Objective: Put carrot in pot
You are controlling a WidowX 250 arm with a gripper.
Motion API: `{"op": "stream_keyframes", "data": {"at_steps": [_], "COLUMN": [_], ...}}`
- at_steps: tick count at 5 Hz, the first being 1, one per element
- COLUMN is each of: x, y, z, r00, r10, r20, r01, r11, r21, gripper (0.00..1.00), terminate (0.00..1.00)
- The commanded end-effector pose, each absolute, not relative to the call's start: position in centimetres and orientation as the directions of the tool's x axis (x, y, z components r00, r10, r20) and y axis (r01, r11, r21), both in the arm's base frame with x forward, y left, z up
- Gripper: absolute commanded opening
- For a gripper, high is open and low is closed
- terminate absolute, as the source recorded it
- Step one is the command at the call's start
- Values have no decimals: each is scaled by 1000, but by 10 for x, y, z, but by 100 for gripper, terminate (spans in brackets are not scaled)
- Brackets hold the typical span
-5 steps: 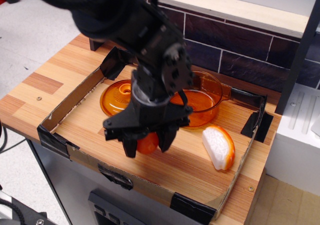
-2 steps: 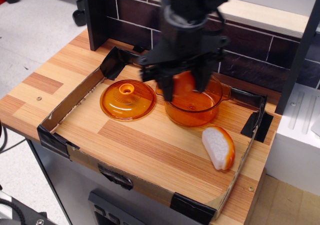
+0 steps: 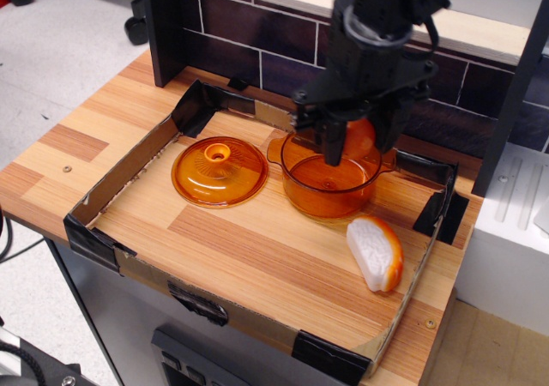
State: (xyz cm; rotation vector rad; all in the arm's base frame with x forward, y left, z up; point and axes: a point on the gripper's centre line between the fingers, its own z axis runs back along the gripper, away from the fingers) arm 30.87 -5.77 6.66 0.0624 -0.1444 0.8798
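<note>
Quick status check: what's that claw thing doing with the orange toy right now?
End effector shut on carrot. Carrot above pot, not released. Lid and wedge off to the sides.

A robot lab made to look like a toy kitchen: wooden worktop [image 3: 86, 137], dark brick-pattern wall [image 3: 249, 26], taped cardboard border [image 3: 103, 206].

text: none legible | labels – none | numbers – none
</note>
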Motion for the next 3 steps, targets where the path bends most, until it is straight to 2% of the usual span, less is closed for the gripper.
{"op": "stream_keyframes", "data": {"at_steps": [1,2,3], "x": [338,338,338], "y": [-48,-42,-36], "z": [67,70,77], "r00": [587,579,567], "r10": [784,794,802], "r20": [204,186,187], "r01": [-799,-807,-813], "r11": [601,590,581], "r21": [-11,-11,-27], "gripper": [0,100,100], "terminate": [0,0,0]}}
